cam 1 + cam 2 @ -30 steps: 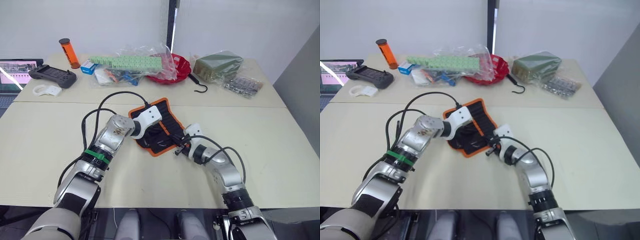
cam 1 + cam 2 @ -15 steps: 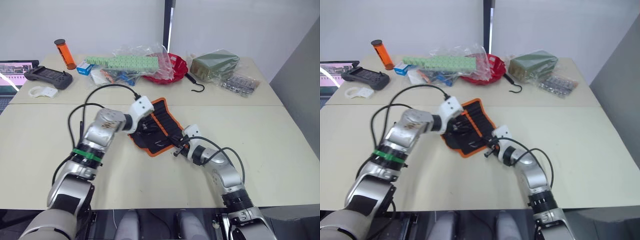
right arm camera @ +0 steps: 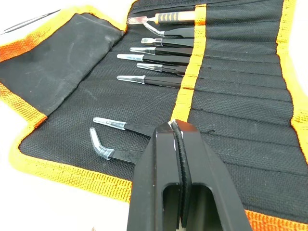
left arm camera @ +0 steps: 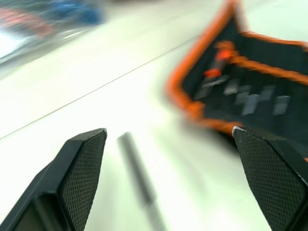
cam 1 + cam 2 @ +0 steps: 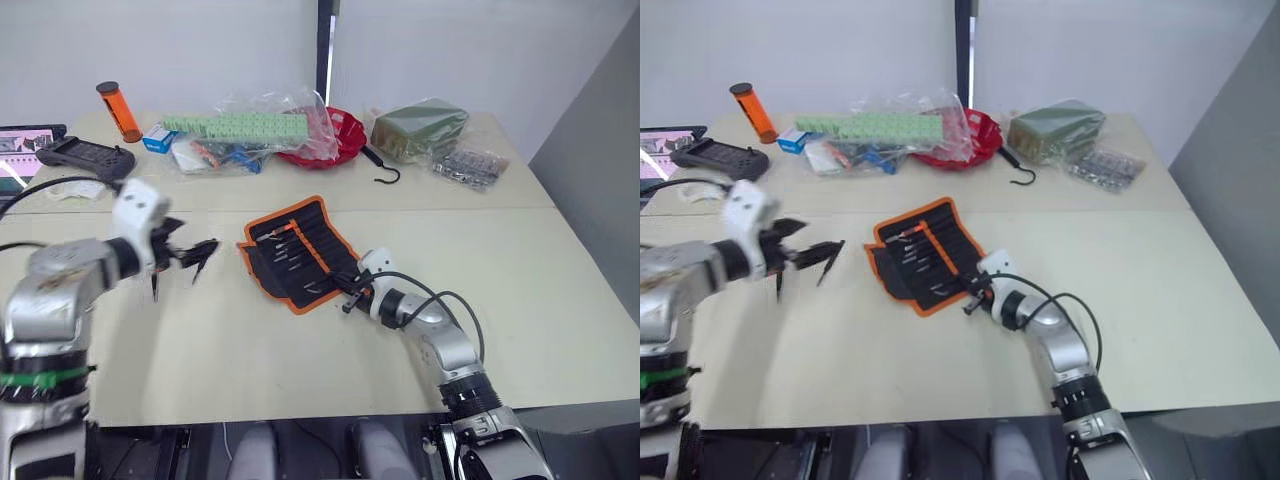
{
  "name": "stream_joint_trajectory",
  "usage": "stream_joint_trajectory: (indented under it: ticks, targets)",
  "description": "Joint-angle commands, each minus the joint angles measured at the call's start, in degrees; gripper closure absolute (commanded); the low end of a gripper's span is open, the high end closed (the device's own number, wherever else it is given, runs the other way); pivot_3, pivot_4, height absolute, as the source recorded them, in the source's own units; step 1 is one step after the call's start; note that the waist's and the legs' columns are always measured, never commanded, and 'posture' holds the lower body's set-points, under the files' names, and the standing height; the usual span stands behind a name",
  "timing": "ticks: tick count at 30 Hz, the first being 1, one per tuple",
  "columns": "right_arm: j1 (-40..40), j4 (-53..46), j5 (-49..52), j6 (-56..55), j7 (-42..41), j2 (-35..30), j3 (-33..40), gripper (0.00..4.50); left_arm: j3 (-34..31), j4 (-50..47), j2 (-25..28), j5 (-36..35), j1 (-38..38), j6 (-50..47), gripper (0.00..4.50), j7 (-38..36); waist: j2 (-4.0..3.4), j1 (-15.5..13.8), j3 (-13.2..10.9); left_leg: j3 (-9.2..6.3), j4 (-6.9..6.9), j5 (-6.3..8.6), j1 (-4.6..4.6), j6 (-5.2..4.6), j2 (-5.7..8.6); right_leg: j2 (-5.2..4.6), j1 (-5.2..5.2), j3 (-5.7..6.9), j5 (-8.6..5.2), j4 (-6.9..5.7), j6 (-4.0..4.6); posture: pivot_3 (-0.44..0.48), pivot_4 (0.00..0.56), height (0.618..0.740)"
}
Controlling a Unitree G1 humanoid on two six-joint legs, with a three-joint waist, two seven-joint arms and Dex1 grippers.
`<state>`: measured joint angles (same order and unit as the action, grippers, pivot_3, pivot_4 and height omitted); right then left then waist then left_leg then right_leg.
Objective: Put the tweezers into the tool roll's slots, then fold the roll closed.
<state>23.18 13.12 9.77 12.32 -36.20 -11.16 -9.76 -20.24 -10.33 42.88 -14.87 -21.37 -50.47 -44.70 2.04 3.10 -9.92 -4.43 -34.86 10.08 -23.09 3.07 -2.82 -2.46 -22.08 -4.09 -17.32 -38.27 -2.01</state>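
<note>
Tool roll (image 5: 297, 252) lies open, tweezers (image 3: 154, 57) half hidden in slots; right claw (image 3: 179, 144) pressed together at its near edge, left claw (image 5: 187, 256) spread apart, left of it.

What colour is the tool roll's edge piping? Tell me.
Orange, around the black tool roll; clearest in the right wrist view.

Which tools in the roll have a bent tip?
The tweezer lowest in the tool roll, nearest the right claw; its silver tip hooks sideways, as does that of another near the top, beside the orange-handled tool.
</note>
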Motion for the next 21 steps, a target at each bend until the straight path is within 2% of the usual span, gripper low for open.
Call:
stream_joint_trajectory:
  ticks: [1,6,10,15,21]
  targets:
    - [-0.7,5.5,-1.6,1.0,1.0,-0.3,0.1,4.50,-12.7,-8.3,-1.1,-2.8,8.0,-2.2,0.05,3.4,0.03,0.0,0.0,0.02,-0.03,0.00,0.01,0.00,0.00,-0.01,0.02,-0.02,0.00,0.01,0.00,0.000,0.150,0.740]
    - [1.2,8.5,-1.8,-0.7,0.3,0.1,-0.1,4.50,-27.2,-12.9,-7.6,-5.4,25.2,2.2,0.05,5.0,0.13,0.2,0.1,0.10,0.03,0.01,0.45,0.01,-0.04,-0.02,0.43,-0.04,0.01,0.11,0.07,0.000,0.150,0.740]
    - [2.2,10.6,-2.0,-1.9,-0.3,0.5,-0.6,4.50,-33.9,-13.8,-15.0,-6.5,36.4,9.0,0.05,6.3,0.16,0.2,0.1,0.12,0.10,0.02,0.85,0.04,-0.04,-0.07,0.85,-0.04,-0.12,0.24,0.16,0.000,0.150,0.740]
    - [2.4,11.6,-2.1,-2.8,-0.5,0.8,-0.8,4.50,-35.3,-13.5,-22.6,-8.7,45.6,16.5,0.05,6.6,0.38,-0.5,0.3,0.13,0.09,0.03,0.89,0.06,-0.05,-0.10,0.90,-0.05,-0.26,0.29,0.28,0.000,0.150,0.740]
    - [1.9,11.4,-2.1,-2.7,-1.2,0.6,-1.3,4.50,-34.5,-15.0,-25.0,-12.9,48.6,17.7,0.05,9.8,0.42,-0.5,0.3,0.13,0.09,0.06,0.88,0.10,-0.06,-0.10,0.89,-0.06,-0.62,0.29,0.47,0.000,0.150,0.740]
